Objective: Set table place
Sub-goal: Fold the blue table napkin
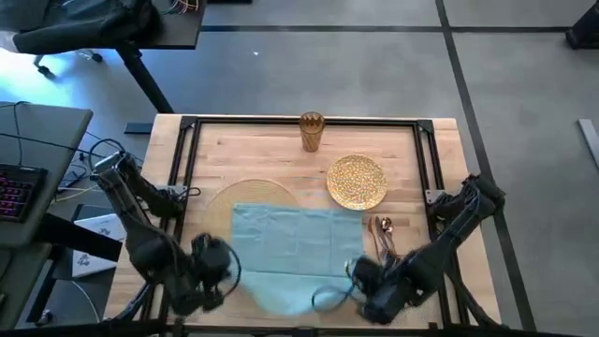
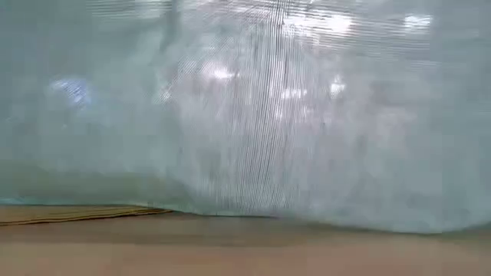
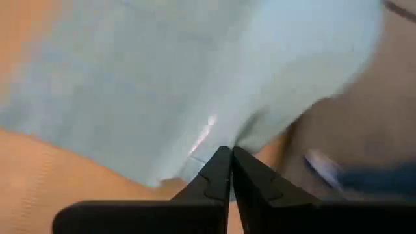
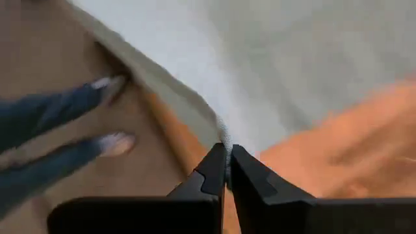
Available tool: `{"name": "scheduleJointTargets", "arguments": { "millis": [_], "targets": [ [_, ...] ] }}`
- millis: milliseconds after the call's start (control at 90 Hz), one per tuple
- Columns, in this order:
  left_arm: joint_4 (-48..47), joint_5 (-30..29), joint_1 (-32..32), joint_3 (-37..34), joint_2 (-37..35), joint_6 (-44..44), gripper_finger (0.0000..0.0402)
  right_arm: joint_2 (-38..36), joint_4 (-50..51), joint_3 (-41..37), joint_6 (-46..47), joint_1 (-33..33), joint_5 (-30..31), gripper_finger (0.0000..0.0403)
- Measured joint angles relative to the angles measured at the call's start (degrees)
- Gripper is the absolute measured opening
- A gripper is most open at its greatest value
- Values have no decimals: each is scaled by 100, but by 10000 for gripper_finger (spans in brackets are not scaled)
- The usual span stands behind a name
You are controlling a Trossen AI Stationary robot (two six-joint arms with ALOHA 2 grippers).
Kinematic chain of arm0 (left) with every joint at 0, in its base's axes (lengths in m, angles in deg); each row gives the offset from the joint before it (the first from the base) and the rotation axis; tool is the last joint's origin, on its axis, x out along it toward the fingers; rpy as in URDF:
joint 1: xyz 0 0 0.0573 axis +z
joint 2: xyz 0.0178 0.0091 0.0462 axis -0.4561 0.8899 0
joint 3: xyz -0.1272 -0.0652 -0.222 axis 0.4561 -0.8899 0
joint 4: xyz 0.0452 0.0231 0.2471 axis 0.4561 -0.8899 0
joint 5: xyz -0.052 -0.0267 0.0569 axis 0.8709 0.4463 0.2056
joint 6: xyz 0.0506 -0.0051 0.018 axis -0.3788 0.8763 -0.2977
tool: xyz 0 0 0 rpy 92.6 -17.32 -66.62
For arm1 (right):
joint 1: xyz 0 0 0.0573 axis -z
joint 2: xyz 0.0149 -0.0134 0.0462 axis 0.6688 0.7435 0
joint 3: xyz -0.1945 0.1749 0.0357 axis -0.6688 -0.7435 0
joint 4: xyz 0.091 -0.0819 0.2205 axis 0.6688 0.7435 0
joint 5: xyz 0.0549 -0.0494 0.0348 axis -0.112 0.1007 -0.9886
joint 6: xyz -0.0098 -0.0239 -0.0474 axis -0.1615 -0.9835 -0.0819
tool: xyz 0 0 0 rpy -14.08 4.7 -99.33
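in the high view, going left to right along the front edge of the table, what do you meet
left gripper shut on the napkin's corner → teal napkin spread between the arms → right gripper shut on the other corner → spoon and knife just beyond it

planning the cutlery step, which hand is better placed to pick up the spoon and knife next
Right. The right hand sits just beside the cutlery; the left hand is across the napkin. Both are shut on the napkin now.

1. Floor [image 1: 374,65]: grey, smooth, crossed by dark seam lines.
2. Grey desk [image 1: 37,168]: beside the table, carrying a keyboard [image 1: 19,192] with pink-lit keys.
3. Black desk [image 1: 178,23]: far corner, angled leg.
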Motion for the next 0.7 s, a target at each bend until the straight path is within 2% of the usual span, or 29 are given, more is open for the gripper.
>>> {"name": "scheduleJointTargets", "arguments": {
  "millis": [111,244,422,700],
  "targets": [
    [-753,-508,473,-80,0,-403,0,8,843,-7,-186,458,457,0],
    [-782,-836,1047,-585,24,-970,0,40,815,-288,-559,1034,583,0],
    [45,-656,1604,-1389,24,-1624,0,42,507,-1092,-824,1554,576,0],
    [235,-568,1964,-2003,22,-1393,0,40,13,-1888,-1135,1899,622,0]
  ]
}}
